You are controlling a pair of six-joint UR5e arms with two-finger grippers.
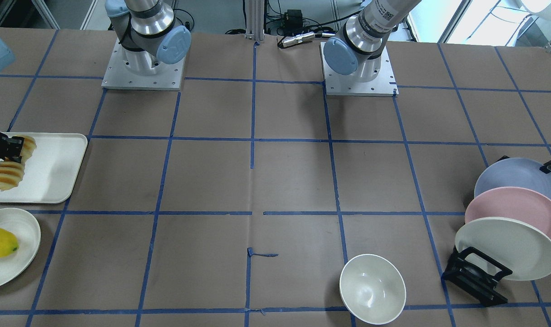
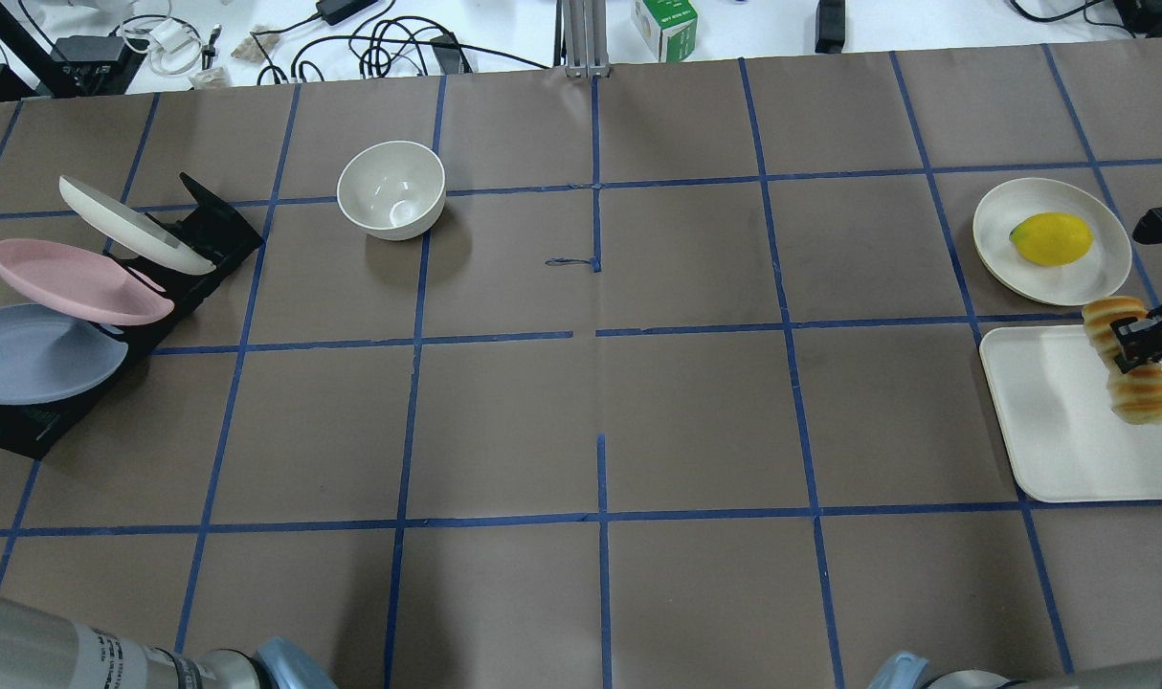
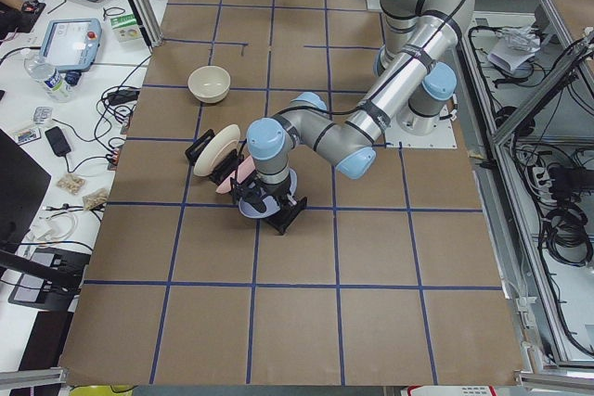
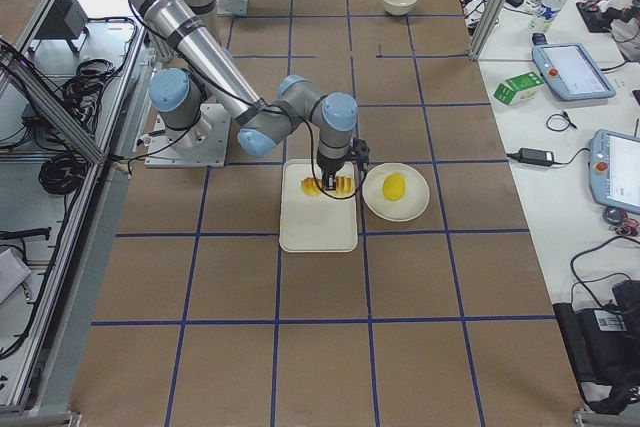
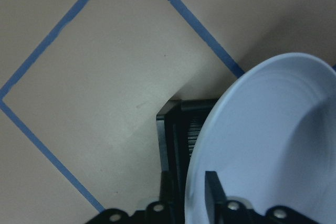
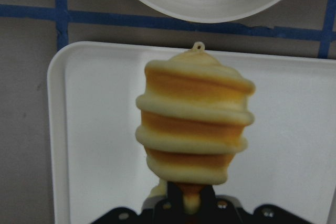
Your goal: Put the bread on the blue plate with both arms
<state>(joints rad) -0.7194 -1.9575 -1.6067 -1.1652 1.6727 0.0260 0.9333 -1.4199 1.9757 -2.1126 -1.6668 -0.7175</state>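
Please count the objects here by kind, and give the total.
Plates: 4 (blue plate, pink plate, two white plates)
Bowl: 1
Tray: 1
Rack: 1
Bread: 1
Lemon: 1
Total: 9

Matt blue plate point(image 5: 273, 129), ridged bread point(image 6: 194, 124) — glossy white bowl point(image 1: 372, 288).

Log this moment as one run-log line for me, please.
right hand: shut on ridged orange-golden bread loaf, over white rectangular tray | left hand: astride rim of round lavender-blue plate in black rack, grip unclear
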